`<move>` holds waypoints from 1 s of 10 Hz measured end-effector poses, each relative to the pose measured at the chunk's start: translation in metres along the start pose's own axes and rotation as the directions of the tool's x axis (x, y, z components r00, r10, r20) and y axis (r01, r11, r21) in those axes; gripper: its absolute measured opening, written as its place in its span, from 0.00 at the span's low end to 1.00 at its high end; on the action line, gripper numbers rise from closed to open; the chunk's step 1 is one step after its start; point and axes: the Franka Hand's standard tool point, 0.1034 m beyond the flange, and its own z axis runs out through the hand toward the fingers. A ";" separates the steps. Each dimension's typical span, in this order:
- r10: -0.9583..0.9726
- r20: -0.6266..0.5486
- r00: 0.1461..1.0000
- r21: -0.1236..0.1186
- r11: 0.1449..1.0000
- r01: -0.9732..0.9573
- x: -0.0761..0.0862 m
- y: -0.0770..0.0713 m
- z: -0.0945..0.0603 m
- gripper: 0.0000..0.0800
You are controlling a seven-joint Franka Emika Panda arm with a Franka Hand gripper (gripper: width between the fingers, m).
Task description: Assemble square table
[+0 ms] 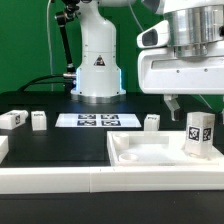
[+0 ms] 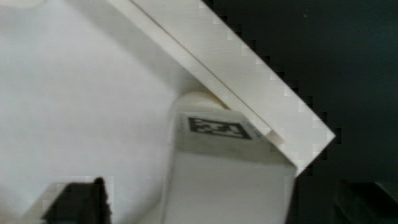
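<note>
The square table's white tabletop [image 1: 150,152] lies tray-side up at the exterior view's right, near the front. One white tagged leg [image 1: 198,135] stands upright in its right corner. My gripper [image 1: 190,106] hangs just above that leg, jaws open. In the wrist view the leg [image 2: 228,150] lies between my dark fingers [image 2: 71,202], with a gap on both sides, and nothing is gripped. Its tag sits above the tabletop's raised wall [image 2: 240,75]. Three loose legs [image 1: 12,119] [image 1: 38,120] [image 1: 151,121] rest on the black table.
The marker board [image 1: 97,120] lies flat in front of the robot's white base [image 1: 97,65]. A long white rail [image 1: 60,182] runs along the front edge of the work surface. Black cables trail behind the base on the exterior view's left.
</note>
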 end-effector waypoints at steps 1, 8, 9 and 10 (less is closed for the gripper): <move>-0.069 0.000 0.998 0.000 0.998 0.069 -0.001 -0.001 0.000 0.80; -0.698 -0.004 0.716 -0.068 0.715 0.696 -0.008 -0.006 0.001 0.81; -0.767 0.003 0.641 -0.072 0.640 0.765 -0.008 -0.006 0.001 0.81; -0.796 0.006 0.606 -0.073 0.604 0.794 -0.007 -0.006 0.001 0.81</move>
